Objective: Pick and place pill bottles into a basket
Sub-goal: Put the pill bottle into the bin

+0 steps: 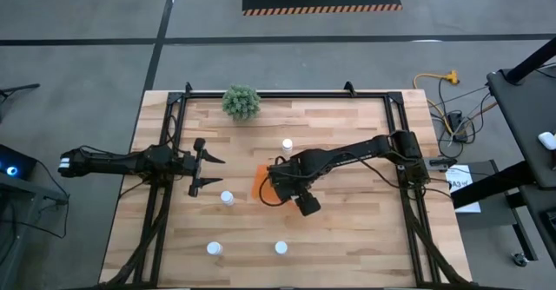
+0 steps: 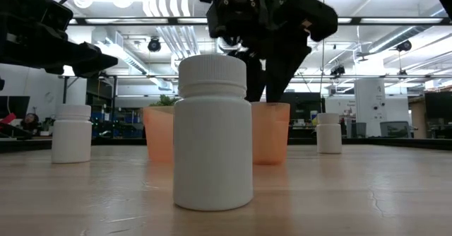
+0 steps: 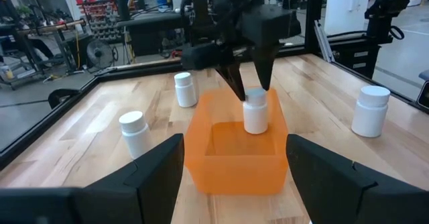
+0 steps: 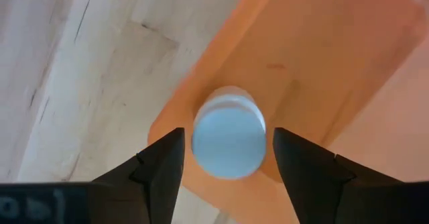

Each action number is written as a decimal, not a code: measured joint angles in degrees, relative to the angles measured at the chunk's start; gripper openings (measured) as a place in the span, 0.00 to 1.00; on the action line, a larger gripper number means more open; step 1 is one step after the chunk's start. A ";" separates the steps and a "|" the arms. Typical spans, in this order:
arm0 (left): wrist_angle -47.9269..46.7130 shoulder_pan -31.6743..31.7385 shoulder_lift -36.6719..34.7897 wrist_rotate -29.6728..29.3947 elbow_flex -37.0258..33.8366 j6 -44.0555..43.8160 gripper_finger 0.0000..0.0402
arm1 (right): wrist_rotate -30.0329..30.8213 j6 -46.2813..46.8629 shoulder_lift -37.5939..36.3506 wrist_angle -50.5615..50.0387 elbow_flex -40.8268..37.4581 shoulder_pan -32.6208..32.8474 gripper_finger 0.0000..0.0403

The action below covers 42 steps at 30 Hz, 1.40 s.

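Right claw [image 3: 251, 93] over the orange basket [image 3: 236, 158] near mid-counter, fingers spread either side of a pill bottle [image 4: 228, 141] standing inside the basket, gaps visible both sides. Left claw [image 1: 211, 171] spread, empty, toward the left edge, facing the basket. Four more bottles [image 1: 227, 198] stand loose on the counter [image 1: 347, 238] around the basket.

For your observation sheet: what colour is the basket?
Bright orange basket; clearest in the left wrist view.

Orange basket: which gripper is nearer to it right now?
Right. The right gripper hangs directly over the basket, fingers astride a pill bottle inside it. The left gripper waits off beside it.
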 joint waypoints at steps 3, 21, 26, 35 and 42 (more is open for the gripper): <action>-0.02 0.00 0.00 -0.02 0.00 0.00 0.61 | 1.30 -0.06 -1.40 -1.22 0.06 -0.02 0.54; -0.04 0.00 0.00 0.00 0.00 0.00 0.61 | 6.81 15.13 -12.02 -5.95 0.11 -1.29 0.53; -0.01 0.00 -0.02 0.00 0.00 0.00 0.61 | 6.82 17.75 -12.42 -8.86 0.10 -1.36 0.53; -0.01 -0.01 0.00 -0.01 0.00 0.00 0.61 | 6.78 16.62 -13.62 -13.64 -4.60 -1.88 0.53; 0.03 -0.02 0.03 -0.02 0.00 0.00 0.61 | 6.74 16.51 -18.32 -10.32 -13.28 -5.10 0.53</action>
